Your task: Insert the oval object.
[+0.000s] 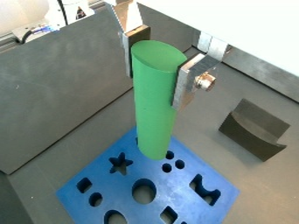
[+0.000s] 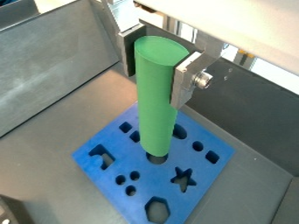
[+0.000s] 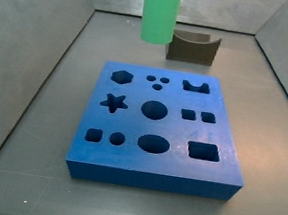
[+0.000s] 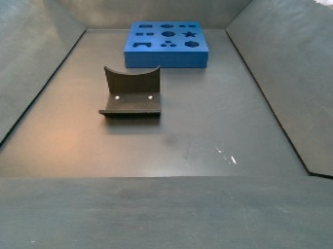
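Above the blue shape board, our gripper pinches the green oval peg, long axis upright, hanging well above the holes.

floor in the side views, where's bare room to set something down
Widest bare floor: the near stretch in front of the fixture. Narrow strips run between the block and the walls. Crowded at the far end, where the pincer holds the green peg up.

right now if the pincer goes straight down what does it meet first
Probably the blue block. The pincer holds the green oval peg upright, and the peg's lower end hangs over the block's holes, so the peg would touch first. Which hole lies beneath is unclear.
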Available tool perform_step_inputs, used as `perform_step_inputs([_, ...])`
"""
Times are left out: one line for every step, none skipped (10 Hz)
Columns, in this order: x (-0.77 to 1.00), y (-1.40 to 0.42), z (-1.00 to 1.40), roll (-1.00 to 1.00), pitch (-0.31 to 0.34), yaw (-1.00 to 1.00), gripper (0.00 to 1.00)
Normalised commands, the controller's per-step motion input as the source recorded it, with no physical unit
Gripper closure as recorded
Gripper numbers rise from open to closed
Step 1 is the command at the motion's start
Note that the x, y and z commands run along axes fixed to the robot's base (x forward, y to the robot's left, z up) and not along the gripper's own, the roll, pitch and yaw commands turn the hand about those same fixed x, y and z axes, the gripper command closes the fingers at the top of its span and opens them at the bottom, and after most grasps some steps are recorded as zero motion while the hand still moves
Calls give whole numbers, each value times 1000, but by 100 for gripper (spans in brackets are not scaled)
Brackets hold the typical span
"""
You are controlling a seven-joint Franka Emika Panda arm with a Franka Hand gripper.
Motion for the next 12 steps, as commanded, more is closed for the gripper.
perform_step_inputs([403, -1000, -734, 66, -103, 0, 100])
perform_step_inputs([269, -1000, -823, 96, -131, -20, 100])
perform_step_inputs([191, -1000, -746, 151, -80, 0, 100])
perform_step_inputs([143, -1000, -689, 201, -36, 0, 100])
perform_step_inputs([143, -1000, -680, 197, -1, 0, 100])
perform_step_inputs([203, -1000, -689, 166, 1, 0, 100])
perform_step_inputs([29, -943, -457, 13, 70, -231, 100])
perform_step_inputs([51, -734, -177, 1, 139, -403, 100])
perform_step_inputs([89, -506, 0, 61, 130, -420, 100])
perform_step_inputs([0, -83, 0, 0, 9, -29, 100])
perform_step_inputs([0, 0, -77, 0, 0, 0, 100])
perform_step_inputs([0, 109, -374, 54, 0, -46, 100])
